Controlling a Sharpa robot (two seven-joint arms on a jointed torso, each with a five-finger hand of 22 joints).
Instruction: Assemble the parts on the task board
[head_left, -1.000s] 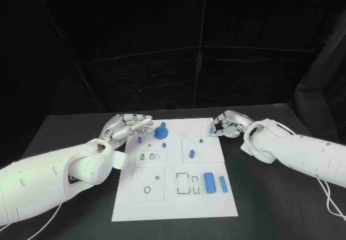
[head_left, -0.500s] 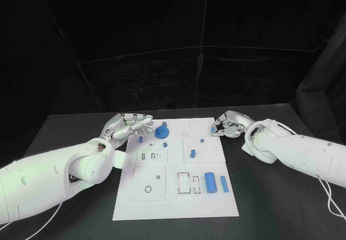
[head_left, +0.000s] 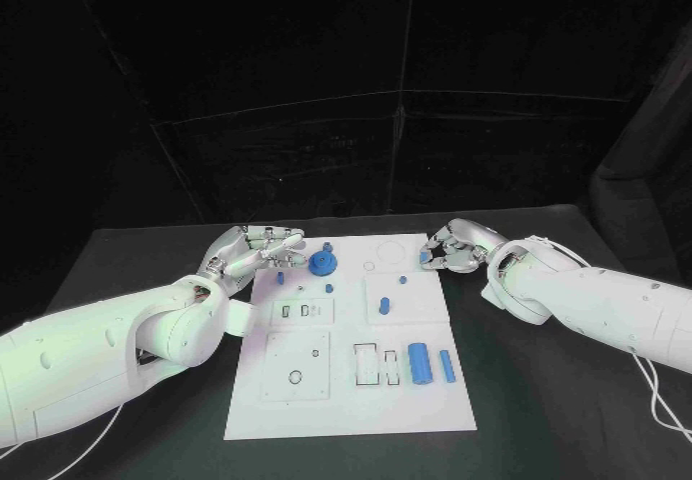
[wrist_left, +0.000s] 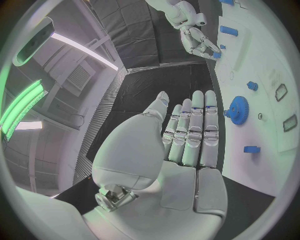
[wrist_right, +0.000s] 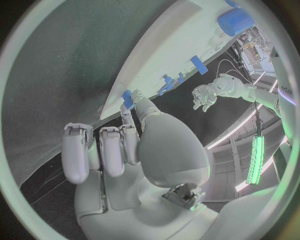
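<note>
My right hand (head_left: 450, 253) pinches a small blue part (wrist_right: 127, 97) at the task board (head_left: 346, 420) edge; next, seating it. Left hand (head_left: 257, 250) open, empty.

1. A robotics lab or test studio, set up for recording.
2. A flat black table (head_left: 548, 400) stands before black curtain backdrops (head_left: 361, 120) that close off the scene.
3. A white rectangular task board (head_left: 339, 400) printed with outlined slots lies on the table, holding small blue plastic parts (head_left: 420, 364).
4. The left wrist view shows a pale industrial ceiling with a long strip light (wrist_left: 84, 50) and a vent grille (wrist_left: 78, 77).
</note>
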